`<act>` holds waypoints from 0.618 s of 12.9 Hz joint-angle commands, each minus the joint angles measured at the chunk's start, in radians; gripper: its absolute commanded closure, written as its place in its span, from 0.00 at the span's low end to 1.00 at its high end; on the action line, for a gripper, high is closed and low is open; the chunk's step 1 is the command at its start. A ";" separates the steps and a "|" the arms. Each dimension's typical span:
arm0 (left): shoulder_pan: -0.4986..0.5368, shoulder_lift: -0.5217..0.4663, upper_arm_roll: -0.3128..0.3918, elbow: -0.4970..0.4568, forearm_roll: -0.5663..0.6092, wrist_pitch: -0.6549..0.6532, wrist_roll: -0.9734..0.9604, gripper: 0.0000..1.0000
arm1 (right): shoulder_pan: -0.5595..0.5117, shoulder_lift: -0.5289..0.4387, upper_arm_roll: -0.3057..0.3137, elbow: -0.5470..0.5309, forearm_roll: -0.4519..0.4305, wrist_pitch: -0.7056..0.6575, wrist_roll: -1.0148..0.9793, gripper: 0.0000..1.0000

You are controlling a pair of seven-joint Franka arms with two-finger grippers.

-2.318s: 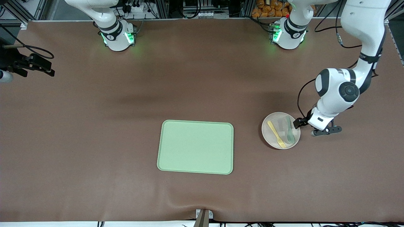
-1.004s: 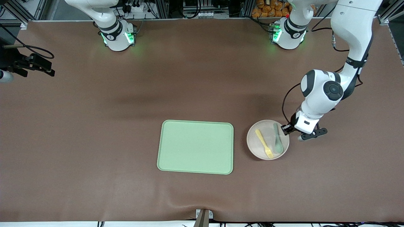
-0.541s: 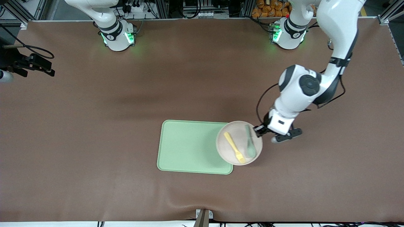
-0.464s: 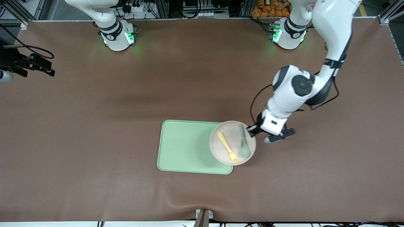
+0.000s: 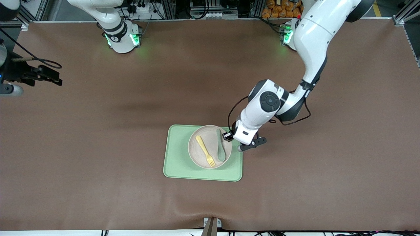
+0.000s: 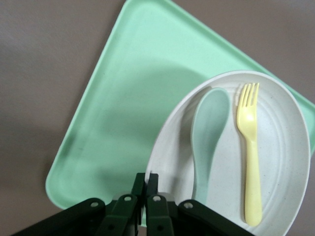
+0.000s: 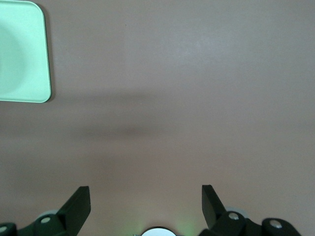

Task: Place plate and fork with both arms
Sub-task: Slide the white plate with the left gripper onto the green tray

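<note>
plate [image 5: 210, 146]: we see it over the tray [image 5: 177, 164] now, no longer beside it
left gripper [image 5: 227, 136]: pinching plate rim
right gripper [image 7: 146, 204]: waiting, jaws apart, over bare table [image 5: 98, 131]

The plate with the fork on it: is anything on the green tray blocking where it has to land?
Nothing visible does. The left tool is shut on the plate rim, over the tray; the fork and spoon ride on it. The tray's visible surface is bare. The right tool waits, open.
</note>
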 commanded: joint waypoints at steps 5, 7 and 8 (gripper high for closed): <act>-0.065 0.086 0.048 0.110 0.010 -0.006 0.011 1.00 | 0.099 0.088 0.003 -0.060 0.061 0.118 0.001 0.00; -0.074 0.104 0.057 0.110 0.011 0.038 0.011 1.00 | 0.110 0.120 0.003 -0.059 0.074 0.168 0.001 0.00; -0.076 0.109 0.067 0.110 0.011 0.041 0.014 1.00 | 0.115 0.147 0.003 -0.060 0.095 0.173 -0.005 0.00</act>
